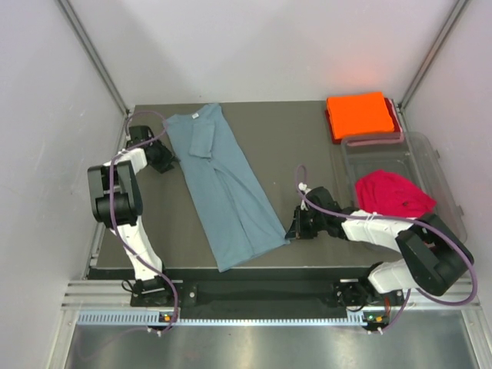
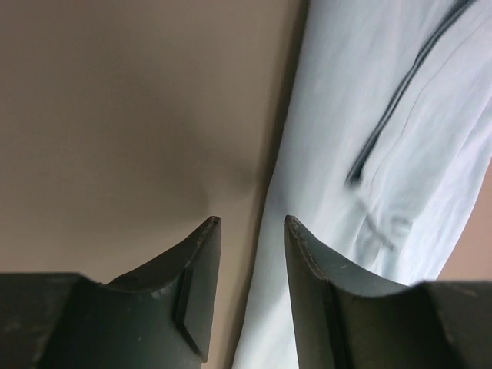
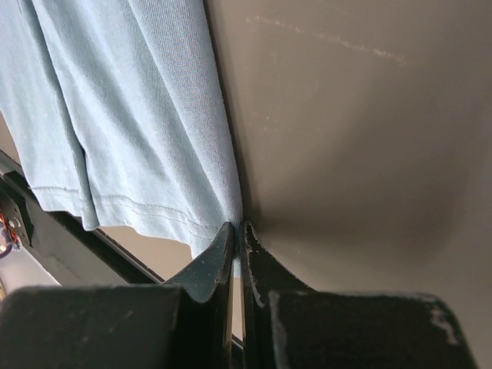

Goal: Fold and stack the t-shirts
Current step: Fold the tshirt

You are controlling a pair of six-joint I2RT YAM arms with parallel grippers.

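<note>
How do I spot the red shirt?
On the right of the dark table sits a clear plastic tub. The crimson red cotton t-shirt lies crumpled inside it, unlike the neatly folded bright orange t-shirt beyond.

Open ground: a broad patch of bare table point(image 1: 307, 154) lies free between the grey-blue tee point(image 1: 227, 192), stretched diagonally down the left half, and the clear tub point(image 1: 440, 165) along the right edge. The orange tee point(image 1: 357, 114) fills the far right corner; a red tee point(image 1: 392, 192) is heaped in the tub. The right arm point(image 1: 369, 228) bars the near right, the left arm point(image 1: 123, 192) the narrow left strip. White walls point(image 1: 254, 46) close three sides.
</note>
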